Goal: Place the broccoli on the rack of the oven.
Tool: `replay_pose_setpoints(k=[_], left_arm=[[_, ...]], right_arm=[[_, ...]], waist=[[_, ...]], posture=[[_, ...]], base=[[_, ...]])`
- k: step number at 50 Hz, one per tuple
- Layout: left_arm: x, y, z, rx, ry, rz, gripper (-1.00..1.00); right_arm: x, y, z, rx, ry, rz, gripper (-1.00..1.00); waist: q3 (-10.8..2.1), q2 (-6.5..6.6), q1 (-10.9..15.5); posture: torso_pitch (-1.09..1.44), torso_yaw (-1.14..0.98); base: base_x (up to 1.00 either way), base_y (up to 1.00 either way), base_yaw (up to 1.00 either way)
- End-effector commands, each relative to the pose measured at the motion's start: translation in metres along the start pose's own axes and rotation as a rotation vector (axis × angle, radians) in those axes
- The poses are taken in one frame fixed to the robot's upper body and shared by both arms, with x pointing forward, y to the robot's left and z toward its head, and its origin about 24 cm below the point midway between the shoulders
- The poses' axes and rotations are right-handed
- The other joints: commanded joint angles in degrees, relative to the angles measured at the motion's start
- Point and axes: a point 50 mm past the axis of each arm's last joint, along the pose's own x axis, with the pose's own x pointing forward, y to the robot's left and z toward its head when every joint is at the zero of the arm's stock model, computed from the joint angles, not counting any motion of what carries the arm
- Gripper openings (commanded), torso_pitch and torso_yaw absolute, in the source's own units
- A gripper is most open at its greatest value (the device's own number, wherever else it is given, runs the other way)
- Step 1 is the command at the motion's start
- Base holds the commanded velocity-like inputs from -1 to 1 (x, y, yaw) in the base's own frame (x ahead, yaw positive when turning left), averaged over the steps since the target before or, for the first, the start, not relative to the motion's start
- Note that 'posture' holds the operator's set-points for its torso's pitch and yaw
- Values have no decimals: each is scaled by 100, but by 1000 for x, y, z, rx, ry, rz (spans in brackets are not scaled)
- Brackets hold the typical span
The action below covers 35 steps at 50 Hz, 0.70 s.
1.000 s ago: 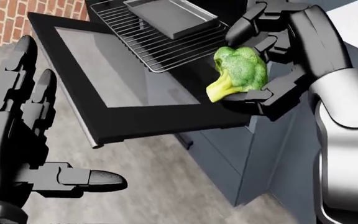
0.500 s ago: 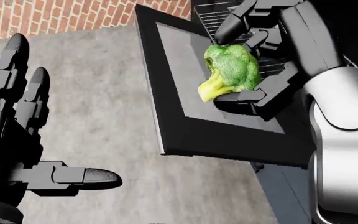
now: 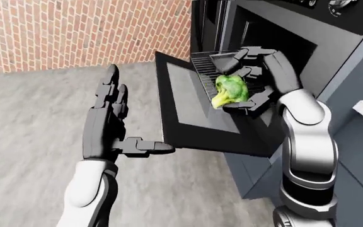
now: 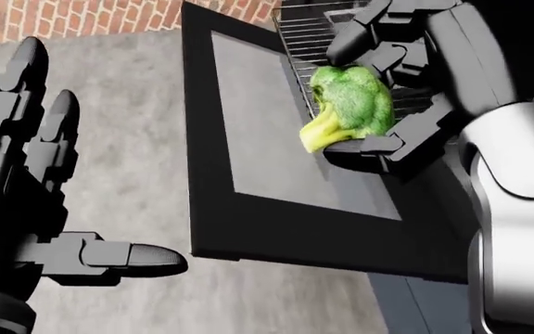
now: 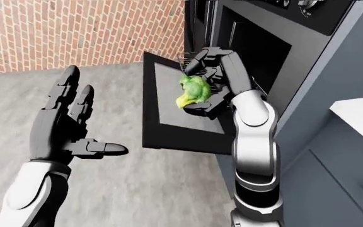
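A green broccoli (image 4: 349, 104) with a yellow-green stalk sits in my right hand (image 4: 378, 90), whose fingers close round it. The hand holds it above the near end of the pulled-out wire oven rack (image 3: 205, 66), over the inner edge of the open oven door (image 4: 267, 146). The rack also shows in the head view (image 4: 309, 35) at the top. My left hand (image 4: 35, 202) is open and empty, fingers spread, at the left of the head view, apart from the door.
The oven cavity (image 3: 263, 47) is dark, set in grey cabinets (image 5: 333, 156). A brick wall (image 3: 74, 33) stands at the top left. Grey floor (image 3: 30, 123) lies left of the door. A white counter corner (image 5: 358, 106) shows at right.
The views have shifted, so the camera moved; the door and rack now sit nearer the picture's middle. The right hand still holds the broccoli, now over the rack's near end. The left hand keeps its pose.
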Motion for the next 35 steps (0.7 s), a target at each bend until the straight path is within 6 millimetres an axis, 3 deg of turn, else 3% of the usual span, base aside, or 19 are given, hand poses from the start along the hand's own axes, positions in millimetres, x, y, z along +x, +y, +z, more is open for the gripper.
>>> replay_pose_setpoints(k=[1,8,11,13,18,22,28,29,31,33,35], left_arm=[[-1,3,14,13,-76,8,100],[-3,6,20,10,-88,18,100],[-2,11,30,12,-104,30,100],[-2,15,39,15,-120,41,100],[-5,19,63,19,-168,50,100],[-4,23,77,23,-199,56,100],[-7,21,80,29,-206,49,100],[-7,21,80,31,-206,49,100],[-7,21,80,30,-205,50,100],[-8,21,78,31,-202,49,100],[-8,21,77,30,-201,49,100]], right_arm=[[-2,-5,17,-17,-78,-37,-100],[-2,-4,16,-17,-77,-30,-100],[-1,-4,16,-18,-77,-29,-100],[-1,-4,16,-18,-78,-29,-100],[-1,-3,16,-20,-81,-27,-100],[0,-3,17,-19,-83,-27,-100],[0,-2,16,-18,-78,-29,-100],[0,-2,16,-18,-76,-29,-100],[0,-3,16,-13,-74,-35,-100],[0,-3,15,-13,-72,-33,-100],[0,-2,15,-13,-73,-31,-100]], waist=[[-132,-61,46],[-110,173,-96],[-195,410,-166],[-188,326,-171],[-260,264,-174],[-249,254,-157],[-243,287,-151],[-345,309,-139],[-256,412,-87],[-202,655,-108],[-257,696,-67]], posture=[[0,0],[0,0],[0,0],[0,0],[0,0],[0,0],[0,0],[0,0],[0,0],[0,0],[0,0]], base=[[0,0,0],[0,0,0],[0,0,0],[0,0,0],[0,0,0],[0,0,0],[0,0,0],[0,-9,0],[1,-32,0],[5,-57,0],[6,-58,0]])
